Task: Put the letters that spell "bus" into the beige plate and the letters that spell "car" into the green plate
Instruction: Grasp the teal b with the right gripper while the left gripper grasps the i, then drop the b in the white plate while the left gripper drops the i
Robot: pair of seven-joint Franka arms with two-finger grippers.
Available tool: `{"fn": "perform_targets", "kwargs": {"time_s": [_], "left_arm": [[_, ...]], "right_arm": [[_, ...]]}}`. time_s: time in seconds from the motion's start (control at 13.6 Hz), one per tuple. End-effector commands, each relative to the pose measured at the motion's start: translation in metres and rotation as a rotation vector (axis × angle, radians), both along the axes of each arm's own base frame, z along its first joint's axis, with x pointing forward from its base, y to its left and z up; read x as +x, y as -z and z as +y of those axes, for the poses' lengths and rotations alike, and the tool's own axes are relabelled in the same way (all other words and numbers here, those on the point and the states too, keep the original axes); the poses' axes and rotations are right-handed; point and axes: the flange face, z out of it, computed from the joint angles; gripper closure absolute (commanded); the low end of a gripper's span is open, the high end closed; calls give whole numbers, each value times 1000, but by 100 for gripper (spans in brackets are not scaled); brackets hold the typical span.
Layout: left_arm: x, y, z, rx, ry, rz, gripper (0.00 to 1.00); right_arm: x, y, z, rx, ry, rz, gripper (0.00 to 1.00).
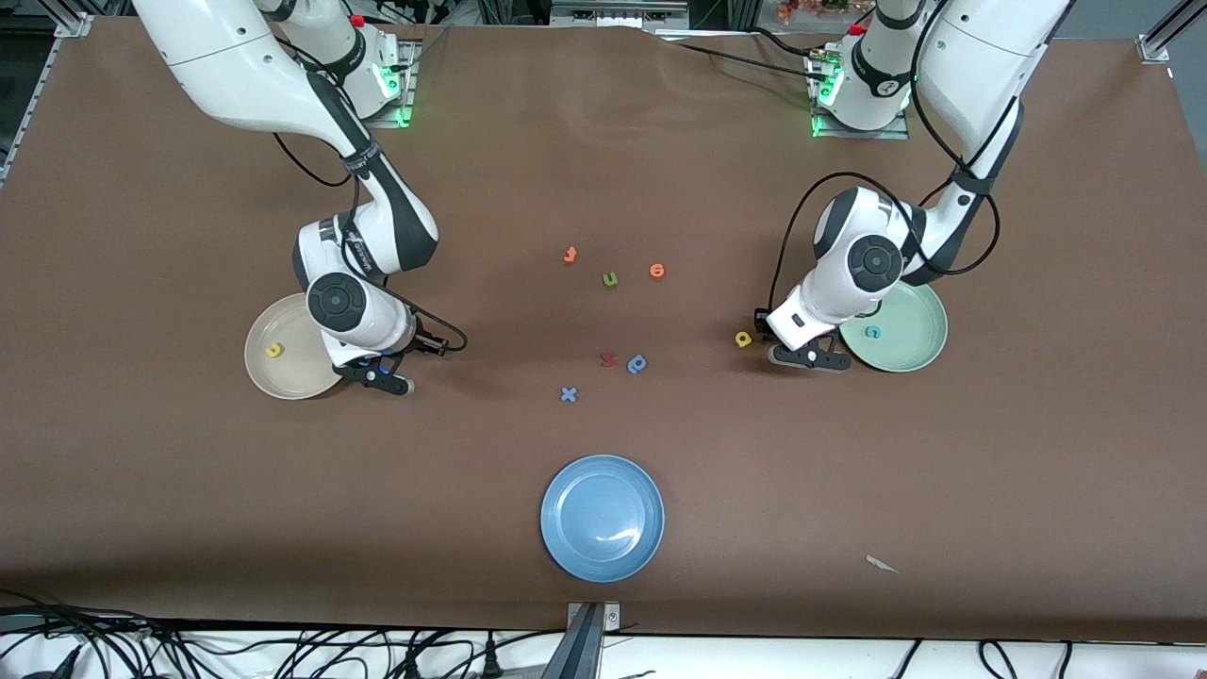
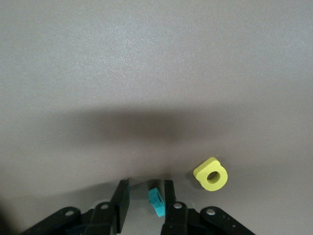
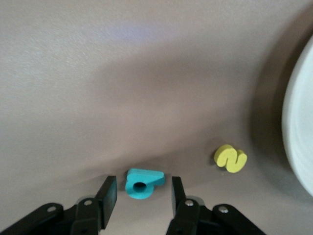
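My right gripper (image 1: 385, 377) is down at the table beside the beige plate (image 1: 283, 372), open, with the teal "b" (image 3: 142, 186) lying between its fingers and a gap on each side. A yellow letter (image 3: 231, 158) lies on the table close to the plate's rim (image 3: 298, 132); another yellow letter (image 1: 273, 350) lies in the plate. My left gripper (image 1: 801, 356) is low beside the green plate (image 1: 910, 354), which holds the teal "c" (image 1: 873, 331). It stands open around the thin teal "r" (image 2: 156, 200), which leans on one finger. The yellow "a" (image 2: 211, 175) lies just beside it.
Mid-table lie two orange letters (image 1: 570, 255) (image 1: 657, 271), an olive "u" (image 1: 610, 279), a red letter (image 1: 608, 358), a blue "p"-like letter (image 1: 637, 364) and a blue "x" (image 1: 569, 394). A blue plate (image 1: 602, 556) sits nearest the front camera.
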Motion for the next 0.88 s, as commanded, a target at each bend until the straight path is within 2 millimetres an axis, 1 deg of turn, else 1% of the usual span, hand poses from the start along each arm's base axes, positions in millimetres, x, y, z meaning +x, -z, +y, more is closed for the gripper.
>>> {"fn": "perform_targets", "kwargs": {"time_s": [0.0,0.07,0.15,0.22,0.44,0.59,0.66,0.73,0.81], "left_arm": [[1,2,-3,-6,-9,-3,78],[0,2,-6,-7,-5,-1,82],[-3,2,-10,-10,-9,2,93],[-4,1,-15,-11,-35,7,100],[-5,-2,-17,-12,-40,8,100],[0,-15,-10,-8,-25,2,100],[3,-24,-2,-2,4,8,100],[9,-33,13,3,20,15,100],[12,-40,28,6,37,22,100]], "right_arm": [[-10,-4,-6,18,-18,-23,46],[-13,0,-8,22,-19,-31,46],[-15,3,-8,24,-20,-37,46],[-16,4,-8,25,-19,-36,46],[-16,4,-8,25,-19,-36,47],[-17,5,-8,24,-23,-32,65],[-16,4,-9,24,-21,-32,73],[-16,4,-9,24,-21,-32,77],[-16,4,-8,24,-22,-32,84]]}}
